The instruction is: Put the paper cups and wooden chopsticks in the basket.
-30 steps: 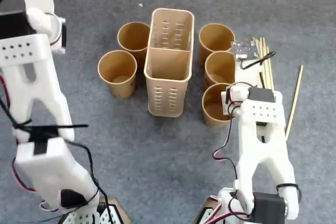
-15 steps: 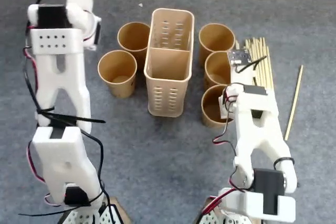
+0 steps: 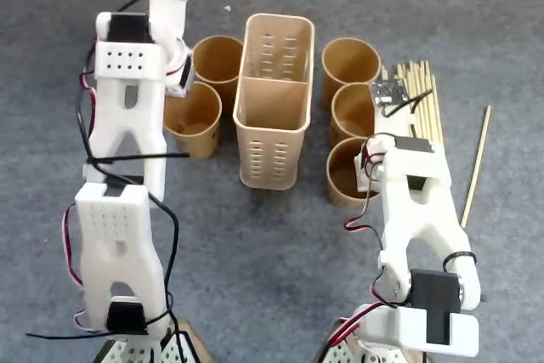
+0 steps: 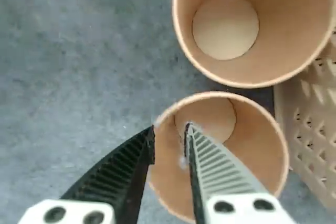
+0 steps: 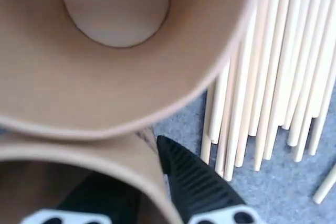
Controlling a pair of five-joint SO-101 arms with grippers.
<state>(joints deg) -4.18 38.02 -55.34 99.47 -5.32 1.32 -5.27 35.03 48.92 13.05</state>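
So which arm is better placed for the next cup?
Likely left: left tool straddles the near-left cup's rim beside the basket; right tool's at the near-right cup, crowded by its neighbour.

You have five paper cups [image 3: 190, 115] on the counter [image 3: 280, 244]: two on the left arm's side of the basket [image 3: 274, 99] and three on the other side. There is one basket, split into two compartments. The wooden chopsticks [image 3: 422, 99] lie in one bundle, packed too tightly for you to count, plus one single stick [image 3: 477, 163] lying apart. You have two arms [image 3: 127, 125] at work
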